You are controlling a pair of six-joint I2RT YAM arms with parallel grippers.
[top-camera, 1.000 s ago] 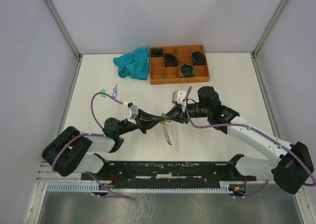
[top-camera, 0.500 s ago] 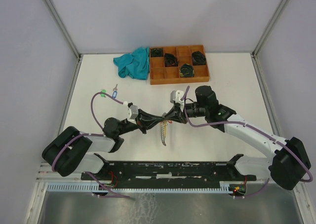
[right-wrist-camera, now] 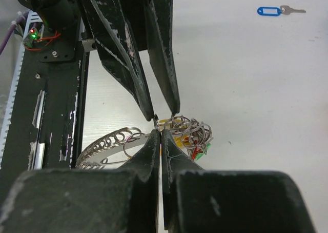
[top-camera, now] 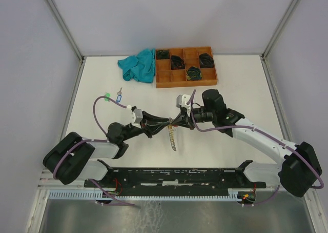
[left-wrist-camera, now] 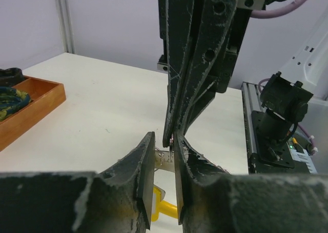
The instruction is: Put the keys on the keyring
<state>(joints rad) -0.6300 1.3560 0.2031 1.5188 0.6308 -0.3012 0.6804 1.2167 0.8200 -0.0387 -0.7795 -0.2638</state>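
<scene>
The keyring [top-camera: 172, 138] is a thin silvery band with small rings along it, hanging below where my two grippers meet at mid-table. In the right wrist view the keyring [right-wrist-camera: 110, 143] curves to the lower left, and a bunch of keys [right-wrist-camera: 193, 135] with coloured tags hangs from it. My right gripper [right-wrist-camera: 161, 134] is shut on the band's thin end. My left gripper [left-wrist-camera: 164, 152] faces it tip to tip, jaws slightly apart, with the metal strip [left-wrist-camera: 165, 160] crossing the gap. Two loose keys, one with a blue tag [top-camera: 119, 95] and one with a green tag [top-camera: 106, 96], lie at the left.
An orange-brown compartment tray [top-camera: 185, 79] with black coiled bundles stands at the back. A teal cloth [top-camera: 137, 65] lies to its left. The black base rail [top-camera: 174, 175] runs along the near edge.
My right gripper has closed its jaws on the keyring's end. My left gripper, shut until just before, has parted its jaws. The hanging band has swung a little.
</scene>
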